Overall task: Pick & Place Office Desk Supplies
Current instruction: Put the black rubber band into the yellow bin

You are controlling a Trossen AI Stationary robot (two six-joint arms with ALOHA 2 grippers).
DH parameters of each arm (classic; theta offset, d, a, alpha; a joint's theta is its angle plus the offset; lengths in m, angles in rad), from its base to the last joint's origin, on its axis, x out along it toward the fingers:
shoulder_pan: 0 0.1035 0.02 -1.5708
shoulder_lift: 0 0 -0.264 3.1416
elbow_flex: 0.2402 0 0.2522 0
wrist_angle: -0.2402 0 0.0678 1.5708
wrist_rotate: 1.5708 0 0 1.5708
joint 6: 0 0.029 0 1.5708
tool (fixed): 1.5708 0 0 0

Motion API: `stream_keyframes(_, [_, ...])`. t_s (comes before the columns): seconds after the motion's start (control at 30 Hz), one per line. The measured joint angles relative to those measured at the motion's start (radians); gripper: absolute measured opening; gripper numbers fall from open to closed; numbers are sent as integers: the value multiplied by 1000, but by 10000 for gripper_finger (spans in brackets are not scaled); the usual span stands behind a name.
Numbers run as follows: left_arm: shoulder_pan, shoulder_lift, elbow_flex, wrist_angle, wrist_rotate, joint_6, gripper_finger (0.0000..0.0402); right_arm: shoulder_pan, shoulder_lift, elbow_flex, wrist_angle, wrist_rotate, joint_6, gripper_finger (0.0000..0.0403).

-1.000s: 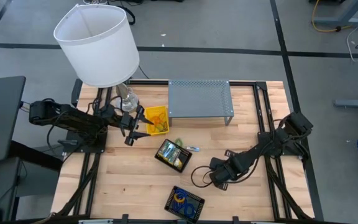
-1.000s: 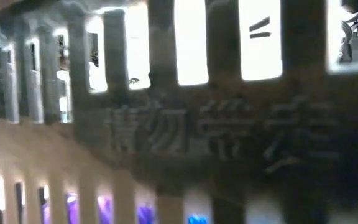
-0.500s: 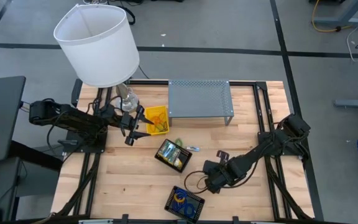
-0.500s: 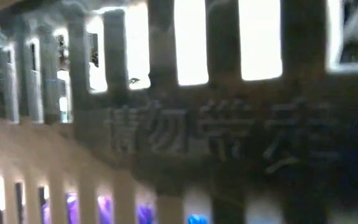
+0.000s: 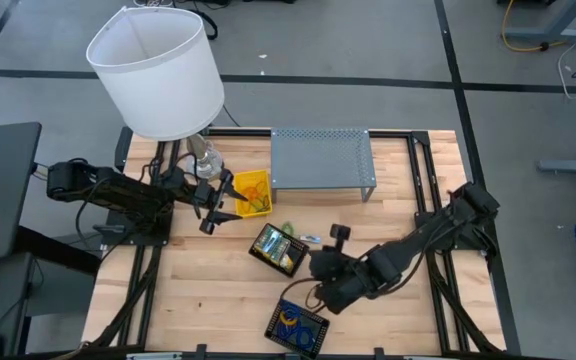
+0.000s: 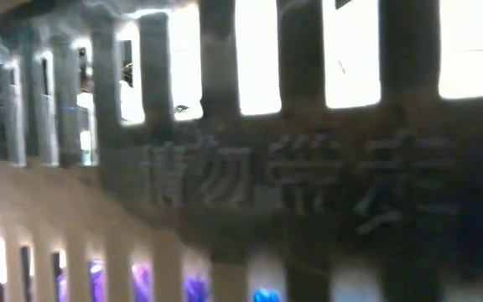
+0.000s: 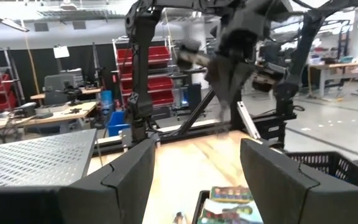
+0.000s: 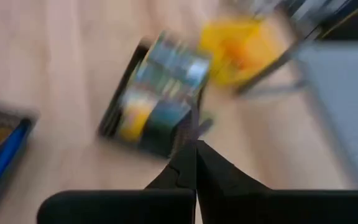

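A workshop with red shelving and benches lies beyond a pale wooden tabletop (image 5: 198, 300), lit by a tall lamp with a big white shade (image 5: 155, 70) at the far left corner. A grey perforated riser (image 5: 322, 158) stands along the far edge, a small yellow bin (image 5: 249, 191) just beside its left end. Near the middle a black tray carries yellow-green crayon boxes (image 5: 277, 248), and at the near edge a black mesh basket (image 5: 297, 326) holds blue and orange rubber band loops.

The right tool (image 5: 313, 293) hangs well above the table, between the crayon tray and the mesh basket, its fingers clenched tight together; in the right wrist view (image 8: 194, 163) the two dark fingers meet with no gap, and whether a thin dark loop is pinched between them cannot be told. From that tool the basket lies just nearer the front edge and slightly left, beneath it, while the crayon tray lies just beyond and to the left, its long axis running diagonally. The right arm is far the nearer to both.

The left tool (image 5: 211, 208) waits beside the yellow bin, fingers spread wide and holding nothing, as the left wrist view (image 7: 194, 180) shows
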Motion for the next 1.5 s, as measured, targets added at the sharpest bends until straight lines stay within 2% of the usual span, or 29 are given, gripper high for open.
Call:
stream_keyframes(0.07, [-1,0,10,0,14,-18,240,-19,-1,15,55,66,-86,0])
stream_keyframes(0.13, [-12,0,19,0,14,-35,240,-44,-1,17,147,84,-190,0])
stream_keyframes(0.27, [-60,0,42,0,11,-38,240,-111,3,17,335,-2,-372,0])
stream_keyframes(0.4, [-109,0,66,0,3,-37,240,-161,9,17,471,-28,-511,0])
stream_keyframes(0.57, [-150,0,78,-2,-17,-25,240,-205,14,17,636,-95,-628,0])
stream_keyframes(0.7, [-169,0,78,-2,-78,-14,240,-234,14,17,724,-205,-648,0])
stream_keyframes(0.97, [-190,0,78,-1,-125,-13,240,-265,15,17,800,-284,-671,0])
stream_keyframes(1.3, [-240,11,125,-18,-121,-33,240,-305,79,17,887,-334,-683,0])
stream_keyframes(1.5, [-259,65,163,-26,-123,-27,239,-321,93,17,928,-351,-699,0])
